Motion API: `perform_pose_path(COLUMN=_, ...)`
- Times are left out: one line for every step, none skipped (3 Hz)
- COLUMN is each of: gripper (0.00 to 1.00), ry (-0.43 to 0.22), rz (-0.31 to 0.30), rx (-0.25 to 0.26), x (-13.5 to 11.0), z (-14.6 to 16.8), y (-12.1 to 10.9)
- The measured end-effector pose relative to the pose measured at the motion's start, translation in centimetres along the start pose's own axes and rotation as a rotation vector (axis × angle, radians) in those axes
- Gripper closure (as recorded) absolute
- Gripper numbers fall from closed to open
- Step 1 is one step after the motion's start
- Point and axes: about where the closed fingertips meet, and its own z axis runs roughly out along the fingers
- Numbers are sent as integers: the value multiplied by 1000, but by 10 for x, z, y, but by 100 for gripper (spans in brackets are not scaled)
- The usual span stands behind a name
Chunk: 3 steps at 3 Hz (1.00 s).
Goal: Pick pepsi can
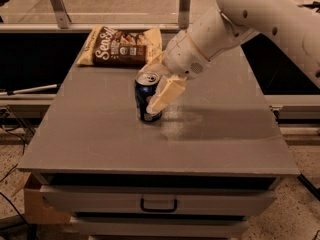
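The pepsi can (144, 98), dark blue with a silver top, stands upright near the middle of the grey table (100, 134). My gripper (154, 90) comes down from the upper right on a white arm and is open, with its jaws straddling the can. One cream finger (166, 94) lies along the can's right front side. The other finger (153, 67) shows just behind the can's top. The can rests on the table.
A brown snack bag (120, 46) lies flat at the table's back left, just behind the can. The table has a drawer with a handle (158, 204) at the front. A glass barrier with metal posts (184, 4) runs behind the table.
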Motion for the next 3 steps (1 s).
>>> perform_pose_path(gripper=61, ry=-2, rz=-10, rx=-3, x=1, z=0, y=1)
perform_pose_path(gripper=84, ry=-8, rz=-26, rx=12, x=-2, z=-10, y=1)
perform_pose_path(gripper=100, ry=0, rz=-63, rx=45, x=-11, z=-35, y=-2)
